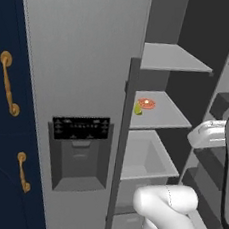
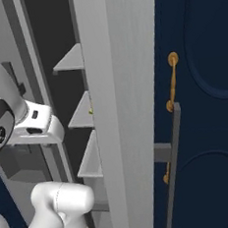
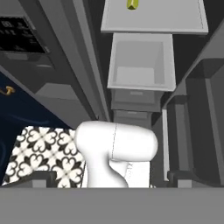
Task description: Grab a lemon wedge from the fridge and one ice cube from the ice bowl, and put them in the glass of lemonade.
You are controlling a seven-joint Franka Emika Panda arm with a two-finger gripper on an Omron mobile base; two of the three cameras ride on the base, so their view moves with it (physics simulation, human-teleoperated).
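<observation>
Closest in, the white arm is hanging back from the opening of the tall light-grey fridge [image 1: 82,57], its right door standing open. The jaws are spread wide and holding nothing, their two small dark tips [image 3: 109,177] showing at the bottom of the hand view, pointing down toward the patterned black-and-white floor tiles [image 3: 48,153]. Beyond them an open grey drawer bin [image 3: 140,61] is sitting below the middle grey shelf [image 1: 169,117]. Farther in, on that shelf, the tiny yellow-green lemon wedge [image 1: 137,109] is lying just beside a small orange-red item [image 1: 147,103], near the shelf's front left corner. Judging by this, the first step, fetching the wedge, is in hand but no reach is begun. The next move calls for lifting the hand to shelf height and bringing the jaws around the wedge alone.
</observation>
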